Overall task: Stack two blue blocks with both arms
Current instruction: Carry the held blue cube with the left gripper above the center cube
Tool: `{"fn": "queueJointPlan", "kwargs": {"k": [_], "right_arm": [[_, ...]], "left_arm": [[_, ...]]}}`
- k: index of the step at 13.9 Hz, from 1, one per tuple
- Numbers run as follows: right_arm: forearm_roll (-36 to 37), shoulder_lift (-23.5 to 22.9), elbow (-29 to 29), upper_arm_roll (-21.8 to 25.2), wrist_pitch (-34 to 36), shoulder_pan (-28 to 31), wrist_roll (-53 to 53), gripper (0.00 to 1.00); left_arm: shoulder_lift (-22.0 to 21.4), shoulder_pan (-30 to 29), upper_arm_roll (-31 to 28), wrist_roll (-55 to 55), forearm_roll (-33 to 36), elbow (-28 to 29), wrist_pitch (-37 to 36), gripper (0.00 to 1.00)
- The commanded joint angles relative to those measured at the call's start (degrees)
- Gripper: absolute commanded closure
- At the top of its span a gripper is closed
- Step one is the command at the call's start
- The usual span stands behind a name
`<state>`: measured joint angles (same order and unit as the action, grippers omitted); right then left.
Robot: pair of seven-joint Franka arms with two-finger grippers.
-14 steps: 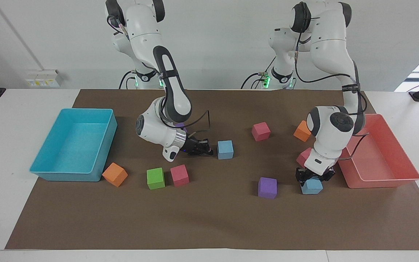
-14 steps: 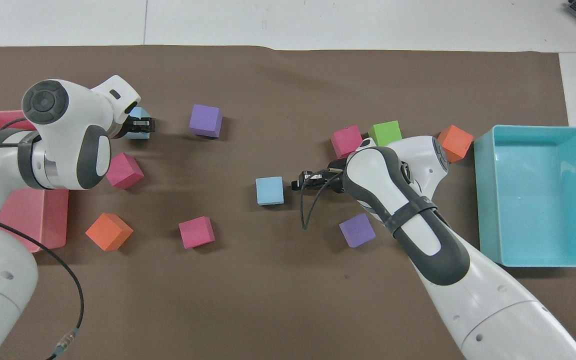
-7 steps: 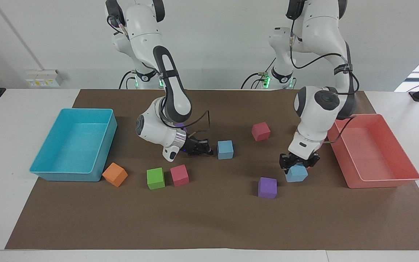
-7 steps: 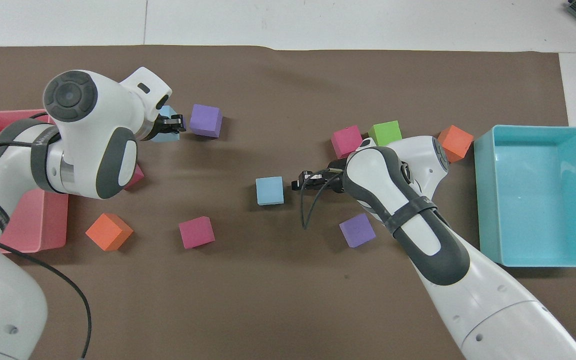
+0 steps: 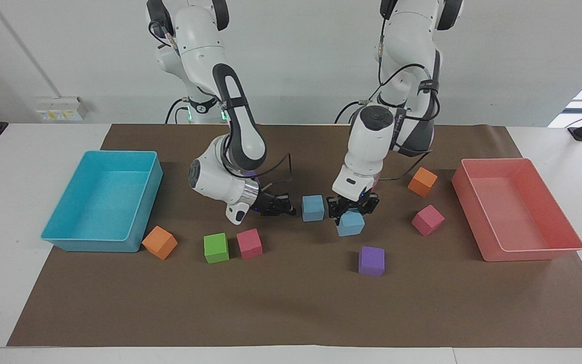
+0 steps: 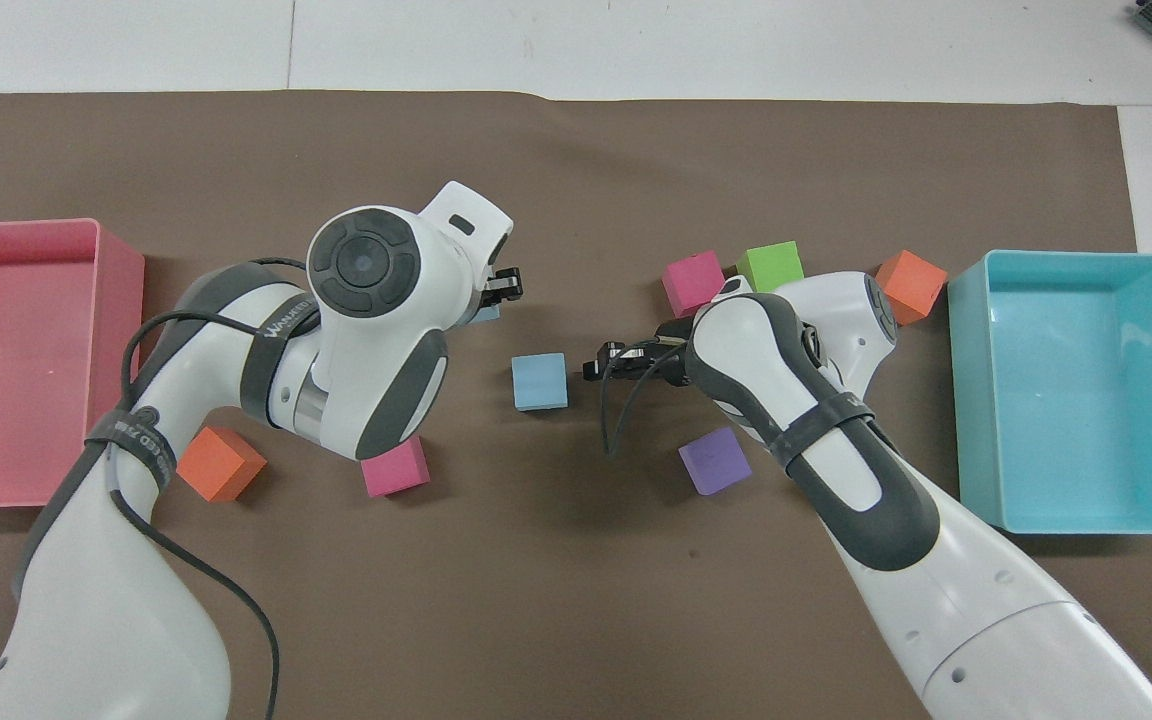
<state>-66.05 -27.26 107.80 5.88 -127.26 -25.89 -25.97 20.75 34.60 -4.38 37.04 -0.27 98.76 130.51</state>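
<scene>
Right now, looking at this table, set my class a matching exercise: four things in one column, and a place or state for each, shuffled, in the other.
Things
1. carried blue block
2. resting blue block
3. green cube
4. pink bin

Places or states
A. at the left arm's end of the table
B. held by the left gripper
C. beside a pink cube
D. on the mat beside the right gripper

Pairs: 1-B, 2-D, 3-C, 4-A

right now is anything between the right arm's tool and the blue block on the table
No. In both views only bare brown mat separates the right tool from the resting blue block.
</scene>
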Motion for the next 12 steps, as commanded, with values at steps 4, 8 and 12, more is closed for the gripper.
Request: {"fn": "queueJointPlan", "kwargs": {"k": [4, 8, 12], "right_arm": [[-1.4, 1.2, 1.4, -0.3, -1.5, 0.0, 0.8, 1.00], [-1.4, 1.2, 1.4, -0.4, -1.5, 0.0, 0.7, 1.00], [-1.4, 1.2, 1.4, -0.3, -1.5, 0.0, 0.7, 1.00]], "left_arm": [[-3.1, 6.9, -1.1, 4.8, 1.2, 4.2, -1.2, 0.82], [-5.6, 8.9, -1.2, 5.7, 1.5, 8.5, -0.5, 0.83], [-6.9, 9.7, -1.1, 6.5, 2.4, 10.7, 0.1, 0.83]]}}
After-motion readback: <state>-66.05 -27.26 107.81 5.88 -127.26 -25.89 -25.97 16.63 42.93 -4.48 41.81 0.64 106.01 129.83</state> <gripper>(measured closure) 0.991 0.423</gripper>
